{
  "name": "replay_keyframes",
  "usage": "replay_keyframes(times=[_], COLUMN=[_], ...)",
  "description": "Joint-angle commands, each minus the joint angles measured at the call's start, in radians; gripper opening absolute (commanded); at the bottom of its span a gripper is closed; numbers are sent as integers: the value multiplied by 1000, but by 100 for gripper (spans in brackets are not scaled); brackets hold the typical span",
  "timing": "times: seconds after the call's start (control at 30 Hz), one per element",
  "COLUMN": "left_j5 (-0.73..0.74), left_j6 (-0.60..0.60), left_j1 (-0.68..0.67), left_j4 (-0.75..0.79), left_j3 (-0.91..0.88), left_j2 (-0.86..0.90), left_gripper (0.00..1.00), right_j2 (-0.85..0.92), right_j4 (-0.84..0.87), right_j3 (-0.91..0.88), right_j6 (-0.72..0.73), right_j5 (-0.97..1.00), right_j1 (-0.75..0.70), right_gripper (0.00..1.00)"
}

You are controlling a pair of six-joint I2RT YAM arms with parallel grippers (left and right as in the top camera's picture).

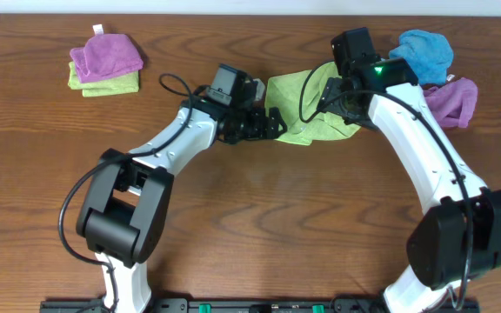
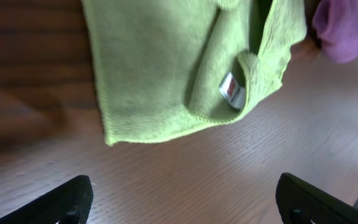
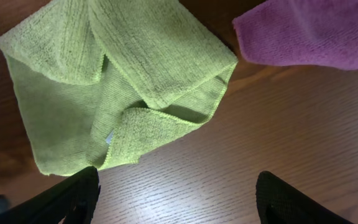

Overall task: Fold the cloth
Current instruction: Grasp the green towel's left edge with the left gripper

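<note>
Starting at the far left of the wooden table [image 1: 268,226], a purple rag [image 1: 105,52] sat bunched on top of a folded green rag [image 1: 103,84], well apart from both my arms. Moving right, my left arm [image 1: 177,143] was angled toward the middle. My left pincer [image 2: 185,200] was spread wide with nothing between the fingers, just bare wood under it. Its tips were just beside the left edge of the cloth [image 1: 307,109], and I honestly couldn't tell if they touched it.

The cloth, the lime-green one, lay in the upper middle of the table between my two pincers, loosely doubled over on itself rather than flat. From the left wrist view, its little white tag [image 2: 232,91] poked out of a rolled fold near the right edge. From the right wrist view, one corner was flapped across the top and another curled in near the bottom.

My right pincer [image 3: 179,199] hung at the cloth's right side, also wide apart and gripping nothing. Further right, a bright blue rag [image 1: 424,50] sat crumpled by the far edge. A second purple rag [image 1: 453,100] was just below it, near the cloth's right edge.
</note>
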Motion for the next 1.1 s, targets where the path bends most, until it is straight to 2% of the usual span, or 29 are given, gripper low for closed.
replay_keyframes(times=[0.0,0.17,0.43,0.7,1.07], left_j5=[4,-91,-118,-172,-93], left_j6=[-42,-108,-146,-238,-357], left_j1=[-19,-45,-47,-49,-49], left_j4=[7,55,70,72,135], left_j3=[18,18,18,18,18], left_j2=[0,25,60,68,159], left_gripper=[95,96,95,95,95], right_j2=[0,0,0,0,0], right_j4=[-3,-5,-25,-42,-43], right_j3=[-2,-6,-6,-6,-6], right_j6=[24,24,24,24,23], right_j5=[-14,-41,-63,-63,-81], right_j1=[-5,-5,-5,-5,-5], right_gripper=[80,81,81,82,82])
